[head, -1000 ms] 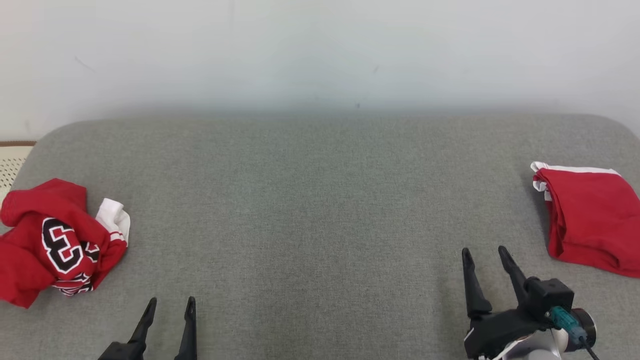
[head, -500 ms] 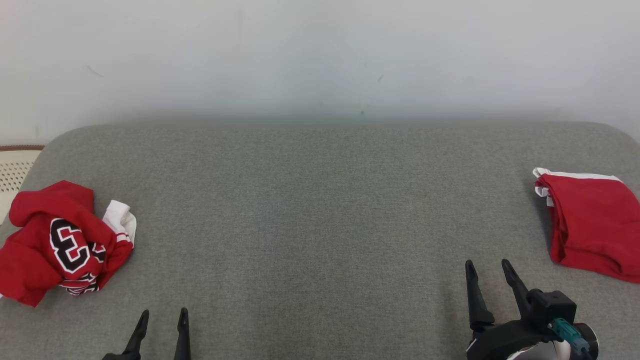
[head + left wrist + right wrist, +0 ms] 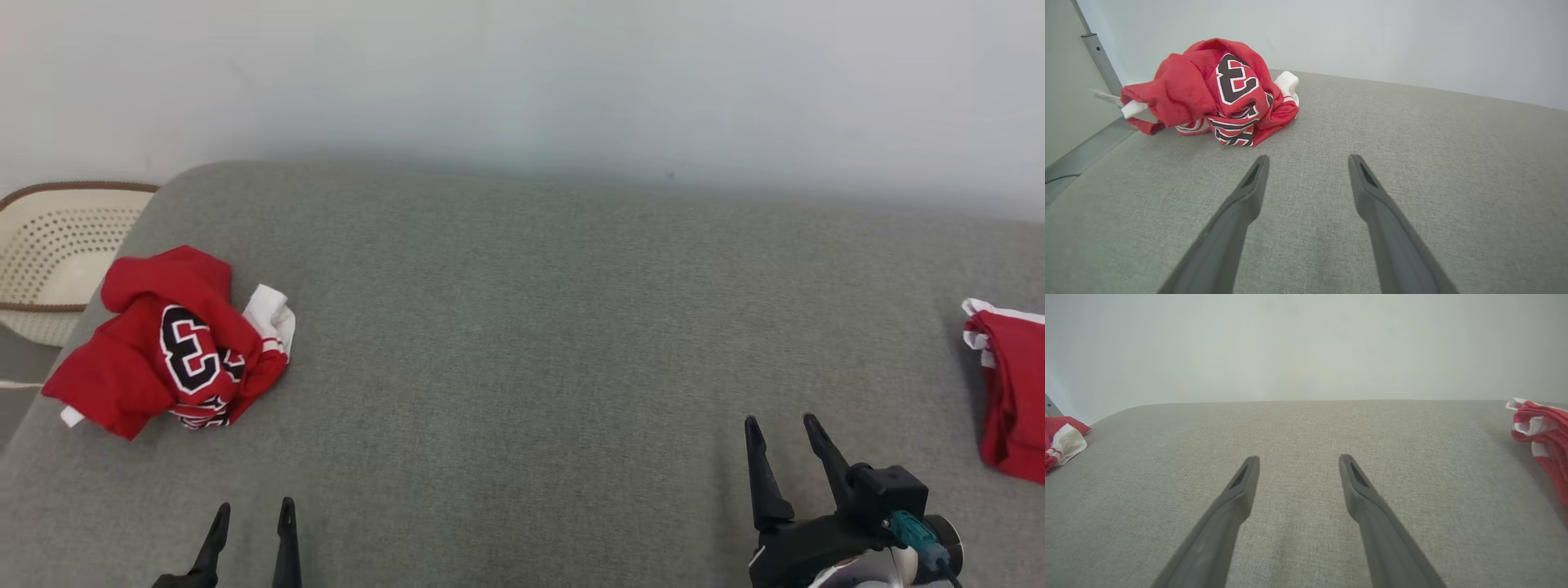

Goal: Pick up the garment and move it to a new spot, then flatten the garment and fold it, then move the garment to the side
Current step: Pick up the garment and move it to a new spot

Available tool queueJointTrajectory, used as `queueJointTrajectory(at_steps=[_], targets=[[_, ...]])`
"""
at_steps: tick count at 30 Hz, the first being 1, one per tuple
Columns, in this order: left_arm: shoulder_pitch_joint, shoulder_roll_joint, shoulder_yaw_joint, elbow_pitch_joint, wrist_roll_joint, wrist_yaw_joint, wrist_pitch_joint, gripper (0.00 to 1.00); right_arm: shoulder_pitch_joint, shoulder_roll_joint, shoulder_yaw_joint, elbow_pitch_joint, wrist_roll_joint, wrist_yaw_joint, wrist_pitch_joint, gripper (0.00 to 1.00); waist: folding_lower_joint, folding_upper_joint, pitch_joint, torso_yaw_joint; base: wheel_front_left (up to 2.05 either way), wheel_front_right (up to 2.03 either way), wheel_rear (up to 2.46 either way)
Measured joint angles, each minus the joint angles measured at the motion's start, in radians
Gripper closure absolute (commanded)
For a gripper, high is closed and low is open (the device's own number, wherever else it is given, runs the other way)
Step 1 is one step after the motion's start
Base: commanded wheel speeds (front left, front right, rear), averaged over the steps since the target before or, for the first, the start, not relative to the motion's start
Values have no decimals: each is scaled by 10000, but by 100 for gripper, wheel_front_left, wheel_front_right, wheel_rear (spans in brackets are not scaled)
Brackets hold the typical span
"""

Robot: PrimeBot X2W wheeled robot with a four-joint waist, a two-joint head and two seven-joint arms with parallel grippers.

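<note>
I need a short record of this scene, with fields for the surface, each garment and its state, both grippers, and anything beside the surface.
surface: grey padded surface
left side: crumpled red garment with a printed 3, lying untouched
right side: folded red garment, at the head view's edge
left arm: left gripper open, empty, short of the crumpled red garment
right arm: right gripper open, empty
beside: perforated basket, past the left end

Crumpled garment (image 3: 163, 343) bright red, black numeral outlined white, white trim, folded garment (image 3: 1012, 392) red with white edging, worktop (image 3: 522, 327) flecked grey weave, basket (image 3: 57, 237) cream, perforated, brown rim, wall (image 3: 522, 73) pale grey-white, left end effector (image 3: 254, 506) and right end effector (image 3: 780, 421) black
</note>
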Motion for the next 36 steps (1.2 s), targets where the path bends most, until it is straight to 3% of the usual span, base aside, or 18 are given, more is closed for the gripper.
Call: queueJointTrajectory(at_steps=[10, 18, 24, 30, 36], targets=[[-117, 0, 343, 33, -370, 73, 0, 0, -384, -144, 190, 63, 77, 0, 0, 0, 0, 0, 367, 1327, 0, 0, 0], [-133, 0, 495, 190, -529, -316, 0, 0, -526, -219, 224, 198, 140, 0, 0, 0, 0, 0, 682, 2217, 0, 0, 0], [-374, 2, 723, 337, -512, -456, 0, 0, -587, -311, 272, 203, 167, 0, 0, 0, 0, 1, 1052, 2372, 0, 0, 0], [-1207, 29, 1049, 805, -493, -963, 2, 0, -753, -485, 268, 142, 159, 0, 0, 0, 0, 1, 1370, 2258, 0, 0, 0], [-2834, 512, 1252, 1668, -391, -1419, 2, 0, -965, -765, 194, -61, -13, 0, 0, 0, 1, 1, 1811, 2083, 0, 0, 0]])
